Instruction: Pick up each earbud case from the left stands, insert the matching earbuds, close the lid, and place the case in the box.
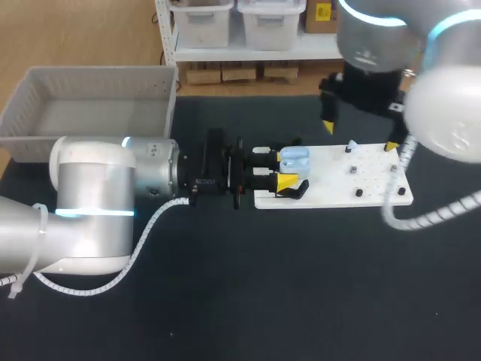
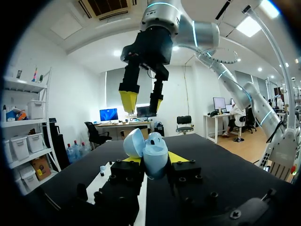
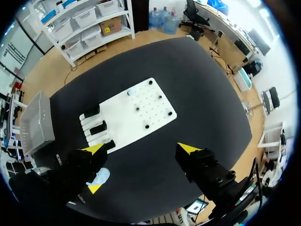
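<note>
In the middle of the head view, the left hand is clenched on the light blue earbud case, whose lid is open, at the left edge of the white board. The right hand hangs released above the board, upper right. The grey box sits upper left on the counter.

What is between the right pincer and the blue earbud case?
Only air: in the left wrist view the right pincer hangs open above the blue case gripped by the left pincer.

A black table carries a white peg board and, apparently, a grey bin.
</note>
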